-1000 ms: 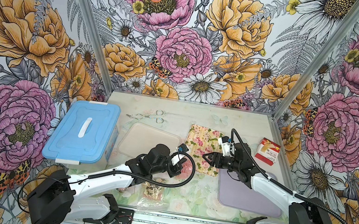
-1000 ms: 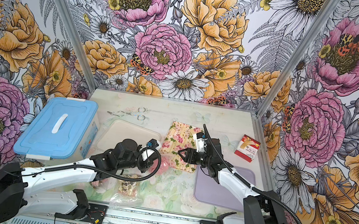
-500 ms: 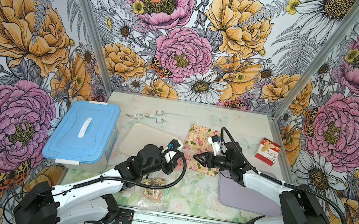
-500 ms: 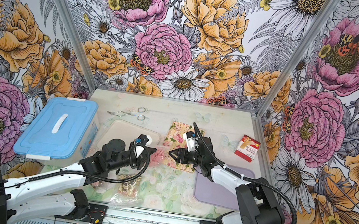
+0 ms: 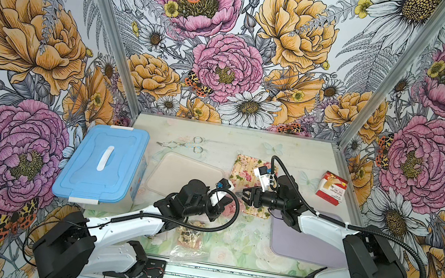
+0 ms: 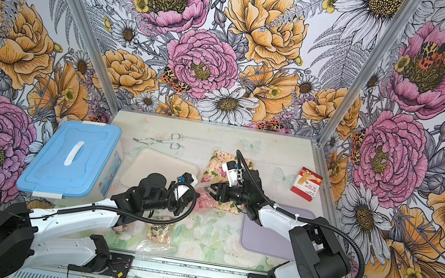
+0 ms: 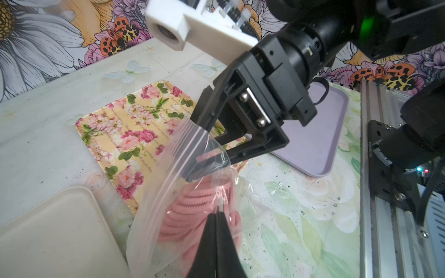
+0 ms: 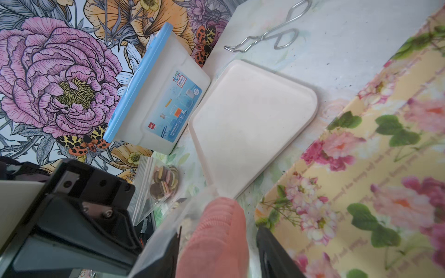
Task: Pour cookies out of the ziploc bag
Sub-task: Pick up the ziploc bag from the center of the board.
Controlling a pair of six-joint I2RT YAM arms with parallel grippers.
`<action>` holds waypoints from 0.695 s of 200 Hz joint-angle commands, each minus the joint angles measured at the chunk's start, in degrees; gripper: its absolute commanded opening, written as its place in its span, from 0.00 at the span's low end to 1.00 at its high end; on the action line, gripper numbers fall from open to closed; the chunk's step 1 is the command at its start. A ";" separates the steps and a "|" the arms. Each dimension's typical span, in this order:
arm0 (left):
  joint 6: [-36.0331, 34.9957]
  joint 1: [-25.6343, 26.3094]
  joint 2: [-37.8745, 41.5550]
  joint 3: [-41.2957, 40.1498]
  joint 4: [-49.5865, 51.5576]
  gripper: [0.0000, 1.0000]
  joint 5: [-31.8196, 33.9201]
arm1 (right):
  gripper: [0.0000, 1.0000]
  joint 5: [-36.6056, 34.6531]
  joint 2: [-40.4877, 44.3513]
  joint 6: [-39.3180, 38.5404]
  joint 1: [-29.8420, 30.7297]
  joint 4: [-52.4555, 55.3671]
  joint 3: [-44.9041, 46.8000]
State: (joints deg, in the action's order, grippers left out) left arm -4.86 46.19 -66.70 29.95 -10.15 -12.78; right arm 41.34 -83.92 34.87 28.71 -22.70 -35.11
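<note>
While keeping the left hand [image 7: 217, 214] clenched on a fold of the ziploc bag [image 7: 154, 204], holding it much where it was a second ago, aloft off the worktop [image 7: 36, 120]. Meanwhile sliding the right hand [image 7: 196, 149] across toward it over that second, narrowing the gap until reaching the bag's mouth. Now standing there with jaws parted astride the zip strip, with one finger [image 7: 208, 106] against the strip's outer face and the other showing dark through the film; not visibly squeezing, and not managing to tell whether pressing on the plastic at all.

Judging from this, moving from a one-handed carry into a two-handed set-up: probably getting ready for spreading or steadying the mouth before tipping, with no pouring happening yet.

Still carrying the cookies [image 7: 190, 204] inside, plain pink discs stacked on edge, starting just beyond the left fingertips and running up toward the mouth, ending between the right fingers in the right wrist view. Hanging between the two hands in both top views, over the near edge of the floral tray [image 7: 115, 125], with the cream tray [image 7: 48, 228] just beside and the purple tray [image 7: 320, 134] farther off under the right arm. Leaving a second bag [image 5: 189, 237] of mixed cookies lying untouched on the worktop, nearer the robot's base.
</note>
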 commanded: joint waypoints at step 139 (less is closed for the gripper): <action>-0.24 -1.12 3.68 2.42 2.69 0.24 8.90 | 0.12 -1.51 -1.89 -4.52 1.28 7.80 -4.86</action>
State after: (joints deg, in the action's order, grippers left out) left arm -5.98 46.19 -65.25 31.90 -8.54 -7.81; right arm 40.99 -84.99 31.07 29.45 -15.42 -38.11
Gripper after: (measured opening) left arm 0.211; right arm 0.202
